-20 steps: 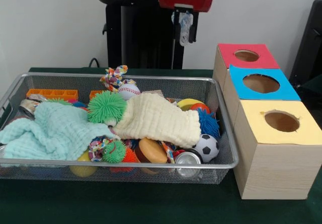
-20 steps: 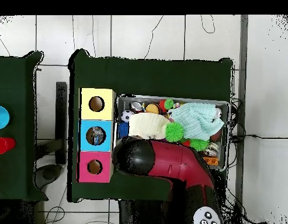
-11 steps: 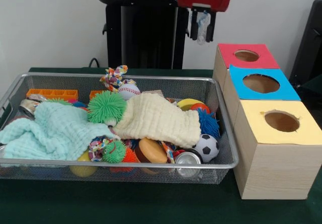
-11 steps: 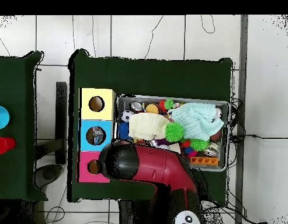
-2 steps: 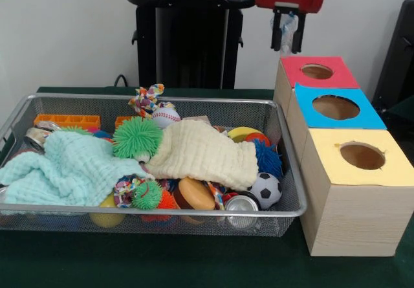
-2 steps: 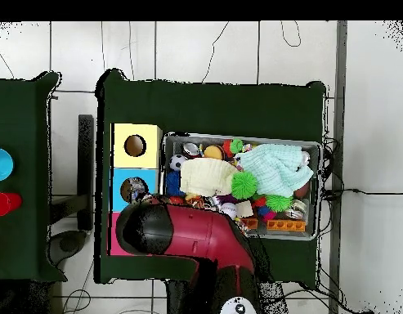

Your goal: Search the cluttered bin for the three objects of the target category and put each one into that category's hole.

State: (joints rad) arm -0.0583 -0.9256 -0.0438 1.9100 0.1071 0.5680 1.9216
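My gripper (image 5: 286, 35) hangs high above the back edge of the red-topped box (image 5: 317, 72). It is shut on a small pale, see-through object (image 5: 289, 21) that shows between the fingers. In front of the red box stand the blue-topped box (image 5: 335, 107) and the yellow-topped box (image 5: 362, 156), each with a round hole. The wire bin (image 5: 19, 116) holds a green spiky ball (image 5: 137, 138), a baseball (image 5: 165, 116), a soccer ball (image 5: 264, 189), a can (image 5: 240, 205) and cloths. In the overhead view the arm (image 6: 167, 231) covers the red box and hides the gripper.
A cream cloth (image 5: 200, 152) and a mint cloth (image 5: 71, 168) cover much of the bin's contents. An orange block (image 5: 67, 120) and a knotted rope toy (image 5: 146, 98) lie at the back. The boxes stand tight against the bin's right side.
In the front view the gripper has moved right, from above the bin's back right corner to above the red box, still carrying the pale object. The bin's contents have not moved.
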